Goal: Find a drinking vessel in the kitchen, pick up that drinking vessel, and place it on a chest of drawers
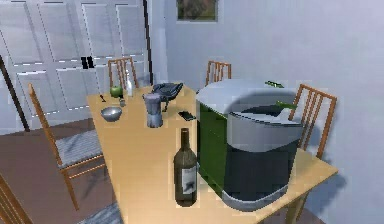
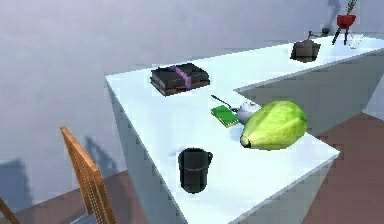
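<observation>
A black mug (image 2: 194, 168) with a handle stands upright near the front end of a white counter (image 2: 150, 110) in the arm side view. In the forward view a grey metal pot with a handle (image 1: 153, 108) stands in the middle of a wooden dining table (image 1: 140, 160), and a small grey bowl (image 1: 111, 113) sits to its left.
On the counter lie a large yellow-green fruit (image 2: 273, 125), a stack of dark books (image 2: 180, 77) and a small green item (image 2: 224, 114). A wooden chair (image 2: 85, 175) stands beside it. The table bears a dark bottle (image 1: 186, 165) and a large green-and-grey bin (image 1: 245, 140), with chairs (image 1: 60, 140) around.
</observation>
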{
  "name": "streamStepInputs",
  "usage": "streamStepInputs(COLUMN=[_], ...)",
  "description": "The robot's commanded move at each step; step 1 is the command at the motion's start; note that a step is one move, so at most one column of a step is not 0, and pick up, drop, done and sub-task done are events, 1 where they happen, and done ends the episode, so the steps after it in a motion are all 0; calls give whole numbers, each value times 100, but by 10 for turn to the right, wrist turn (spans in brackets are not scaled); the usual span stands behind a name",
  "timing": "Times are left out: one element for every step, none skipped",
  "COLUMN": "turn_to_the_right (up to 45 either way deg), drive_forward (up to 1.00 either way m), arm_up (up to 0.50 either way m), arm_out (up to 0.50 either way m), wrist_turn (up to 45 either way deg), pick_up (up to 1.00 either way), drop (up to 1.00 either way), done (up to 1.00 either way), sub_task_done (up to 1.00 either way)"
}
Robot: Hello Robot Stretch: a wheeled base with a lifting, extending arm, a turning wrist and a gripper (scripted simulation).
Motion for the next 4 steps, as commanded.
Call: streamStepInputs(turn_to_the_right=[0,0,0,0], drive_forward=[0,0,0,0], arm_up=[38,0,0,0], arm_out=[0,8,0,0], wrist_turn=[0,0,450,450], pick_up=[0,0,0,0], drop=[0,0,0,0], done=[0,0,0,0], sub_task_done=[0,0,0,0])
